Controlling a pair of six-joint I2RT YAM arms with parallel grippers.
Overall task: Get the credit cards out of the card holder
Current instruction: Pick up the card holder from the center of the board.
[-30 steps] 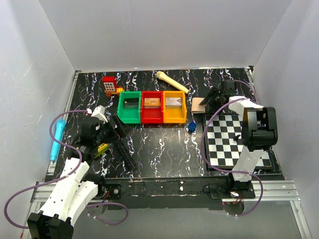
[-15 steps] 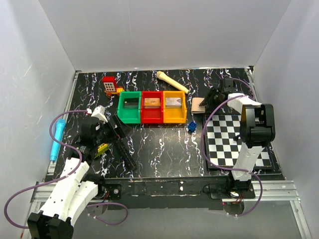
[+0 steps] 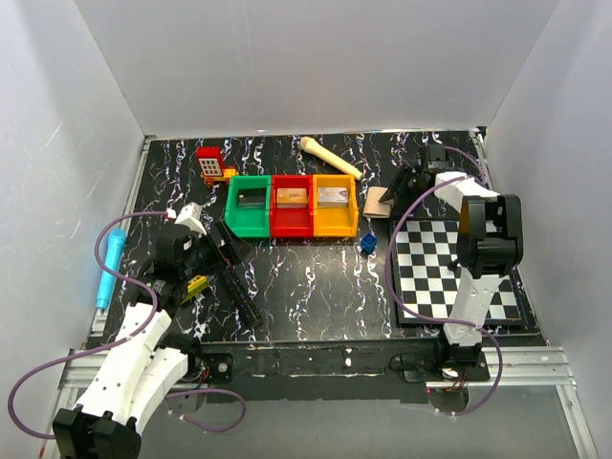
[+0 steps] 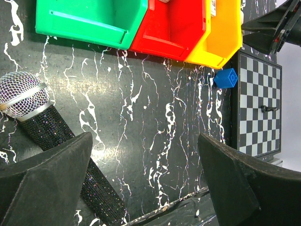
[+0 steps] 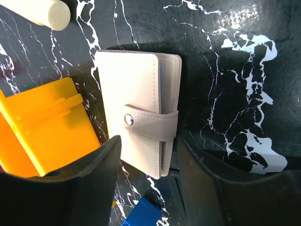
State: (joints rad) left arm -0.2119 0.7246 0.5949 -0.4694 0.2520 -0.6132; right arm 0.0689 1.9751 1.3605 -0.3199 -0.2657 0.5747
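Right gripper (image 5: 148,147) is positioned over the card holder (image 5: 134,117), which lies flat and closed on the black marbled table (image 5: 225,56), its snap strap fastened. The holder rests just beside the yellow bin (image 5: 42,127), between that bin and the chequered board (image 3: 459,273), with a blue block (image 5: 141,214) near its lower end and a cream rod (image 5: 40,12) beyond its upper corner. The right fingers (image 5: 70,188) stand partly apart, one on each side of the holder's near end and close against both edges; whether they actually press on it cannot be determined. Left gripper (image 4: 146,188) hangs above the table well away from the holder, its jaws spread wide and holding nothing, with a black glitter microphone (image 4: 42,120) lying beneath one finger.
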